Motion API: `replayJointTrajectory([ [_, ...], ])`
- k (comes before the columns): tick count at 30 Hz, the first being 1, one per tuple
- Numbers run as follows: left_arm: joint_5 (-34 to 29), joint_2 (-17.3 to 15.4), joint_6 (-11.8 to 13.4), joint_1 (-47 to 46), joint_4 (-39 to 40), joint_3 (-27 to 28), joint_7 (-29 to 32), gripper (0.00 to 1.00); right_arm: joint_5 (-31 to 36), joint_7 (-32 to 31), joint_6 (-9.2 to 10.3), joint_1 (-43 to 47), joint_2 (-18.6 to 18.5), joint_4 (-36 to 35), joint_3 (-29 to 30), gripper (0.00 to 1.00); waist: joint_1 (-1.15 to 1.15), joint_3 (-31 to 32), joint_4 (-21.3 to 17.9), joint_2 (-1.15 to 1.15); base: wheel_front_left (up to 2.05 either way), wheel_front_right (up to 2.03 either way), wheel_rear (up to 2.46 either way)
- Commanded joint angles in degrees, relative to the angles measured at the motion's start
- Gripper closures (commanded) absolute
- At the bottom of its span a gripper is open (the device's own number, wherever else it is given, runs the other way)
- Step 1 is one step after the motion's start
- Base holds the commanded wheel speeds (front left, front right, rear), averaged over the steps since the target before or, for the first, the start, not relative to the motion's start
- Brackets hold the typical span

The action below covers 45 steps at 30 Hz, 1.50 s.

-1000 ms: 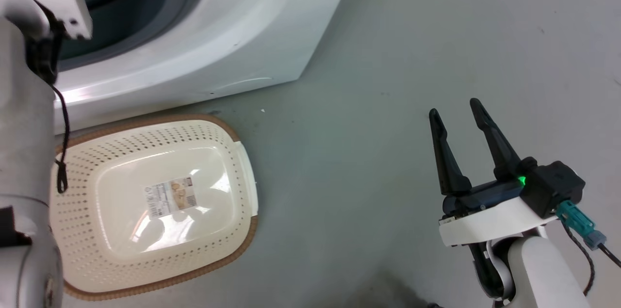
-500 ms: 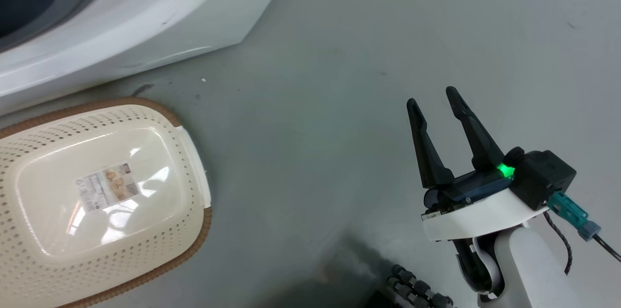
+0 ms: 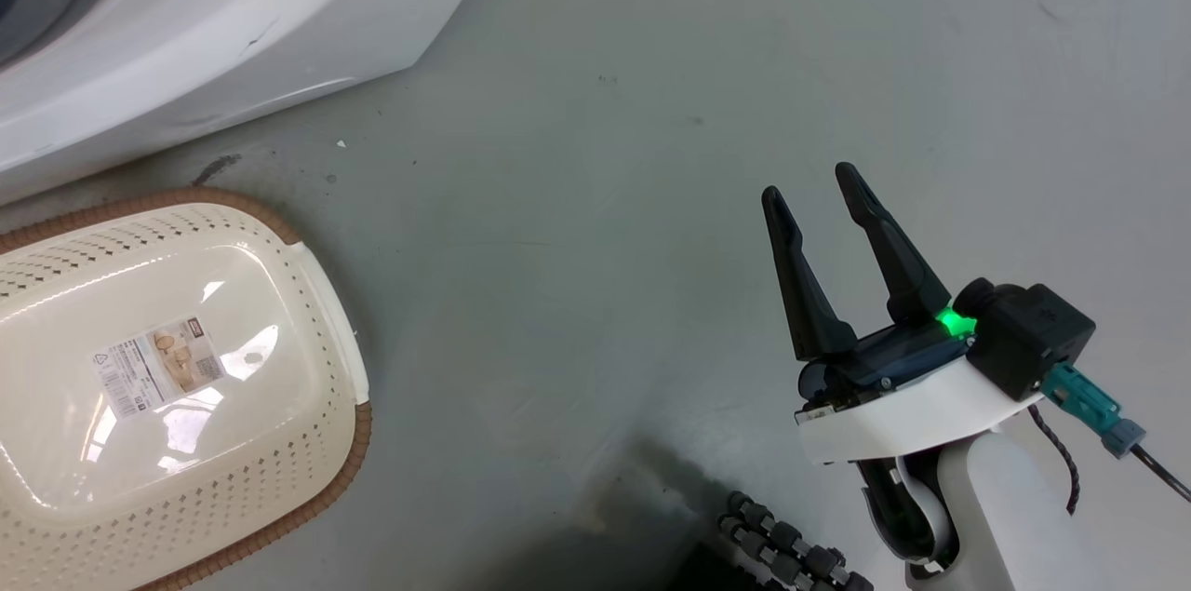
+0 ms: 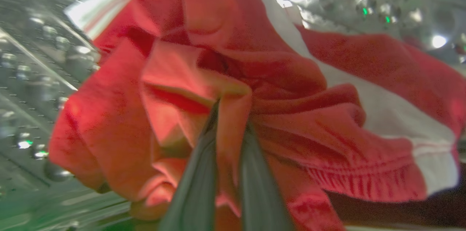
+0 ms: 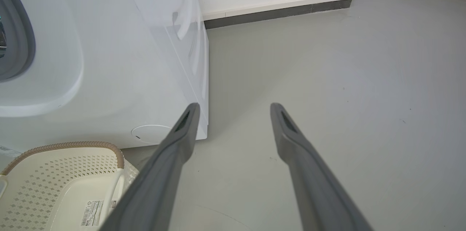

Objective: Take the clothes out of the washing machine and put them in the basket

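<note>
The left fingers are pinched tight on a fold of the bright red soft garment with white stripes. It bunches above and on both sides of them inside the perforated steel drum. The right fingers stand spread, holding nothing, over bare grey floor, with open room ahead and rightward. Well to their left the cream perforated plastic basket with brown rim sits near the large white washing machine.

Materials, finishes
Clothes soft cloth; washing machine drum shiny steel; basket glossy plastic, paper label; floor beside basket matt.
</note>
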<state>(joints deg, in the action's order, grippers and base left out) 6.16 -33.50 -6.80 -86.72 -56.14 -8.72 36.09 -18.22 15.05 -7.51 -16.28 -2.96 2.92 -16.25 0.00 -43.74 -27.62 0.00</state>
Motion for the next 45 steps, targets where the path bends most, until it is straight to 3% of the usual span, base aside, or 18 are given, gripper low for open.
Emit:
replayJointTrajectory([
  [1, 0.31, -0.51, 0.68, 1.69, 1.07, 0.38, -1.37, 1.0, -0.11, 0.18, 0.04, -1.06, 0.16, -0.07, 0.12, 0.0, 0.0, 0.28, 0.03, 0.0, 0.0, 0.0, 0.0],
  [7, 1.18, -0.84, 2.67, 6.44, 5.77, 1.23, -10.7, 1.0, 0.51, 0.18, 0.04, -0.76, 0.15, 0.69, 0.94, 0.0, 0.0, 2.45, 0.74, 0.0, 0.0, 0.0, 0.0],
  [10, 1.69, -0.91, 3.48, 10.19, 7.92, 1.68, -19.65, 1.0, 0.71, 0.18, 0.04, -0.71, 0.15, 1.41, 1.57, 0.0, 0.0, 4.56, 1.27, 0.0, 0.0, 0.0, 0.0],
  [24, 7.32, 3.42, 6.14, 27.11, 3.22, 6.21, -46.63, 1.0, 3.42, 0.17, 0.04, 4.17, 0.11, 5.6, 4.61, 0.0, 0.0, 19.46, 4.51, 0.0, 0.0, 0.0, 0.0],
  [34, 8.41, 7.13, 6.13, 35.66, 3.35, 6.47, -51.29, 1.0, 5.62, 0.17, 0.04, 7.38, 0.12, 7.51, 6.06, 0.0, 0.0, 27.43, 8.02, 0.0, 0.0, 0.0, 0.0],
  [45, 7.81, 11.34, 7.32, 48.97, 17.69, 9.68, -51.42, 1.0, 7.2, -0.44, 0.04, 10.22, 0.13, 7.64, 6.84, 0.0, 0.0, 33.65, 11.51, 0.0, 0.0, 0.0, 0.0],
])
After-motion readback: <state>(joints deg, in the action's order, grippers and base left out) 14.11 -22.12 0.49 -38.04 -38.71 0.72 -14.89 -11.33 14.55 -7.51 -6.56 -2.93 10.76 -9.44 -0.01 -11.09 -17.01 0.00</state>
